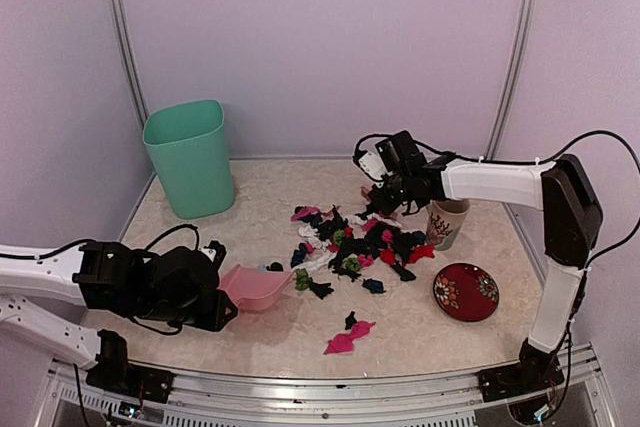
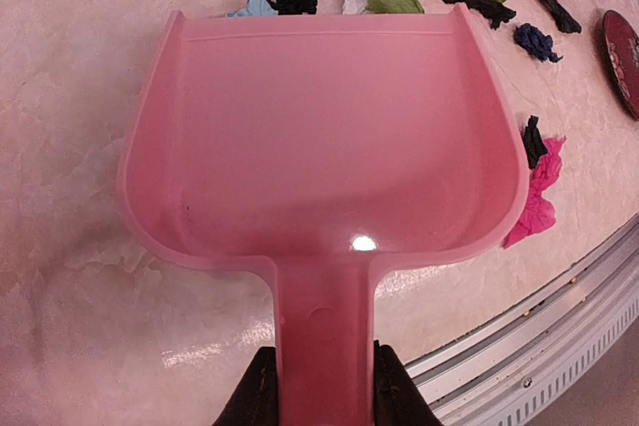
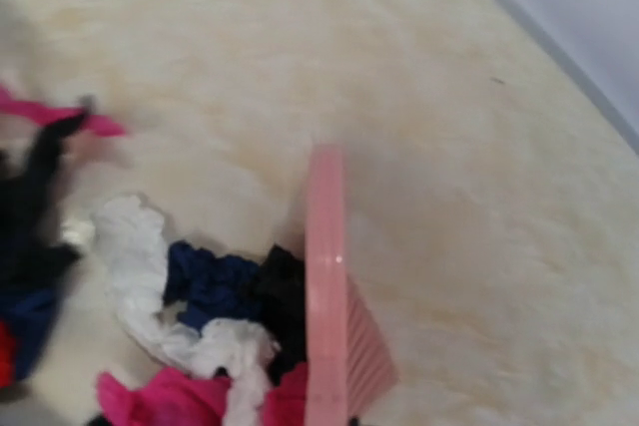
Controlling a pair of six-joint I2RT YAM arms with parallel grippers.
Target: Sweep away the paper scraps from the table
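Grips the handle of the pink dustpan (image 2: 319,157) in the left gripper (image 2: 321,391), dark fingers pressed against both sides of it. Holds the pan low over the table (image 1: 260,197) at the left front, mouth turned toward the paper scraps (image 1: 360,247), with a teal bit, a black bit and a green bit just beyond its front lip; cannot tell whether the lip touches the top. Holds the pink brush (image 3: 327,296) in the closed right gripper (image 1: 392,197), fingers themselves out of the wrist view, bristles down at the far side of the pile against black, blue and white pieces. Shows most of the scraps heaped mid-table between dustpan and cup (image 1: 447,222): black, pink, red, white, some green. Shows a few more apart, nearer the front rail (image 1: 330,387): a pink clump with a small black one just beside it. Places the patterned cup at the right edge of the pile, a red plate (image 1: 466,292) in front of the cup, and a green bin (image 1: 190,157) at the far left corner, well apart from the scraps.
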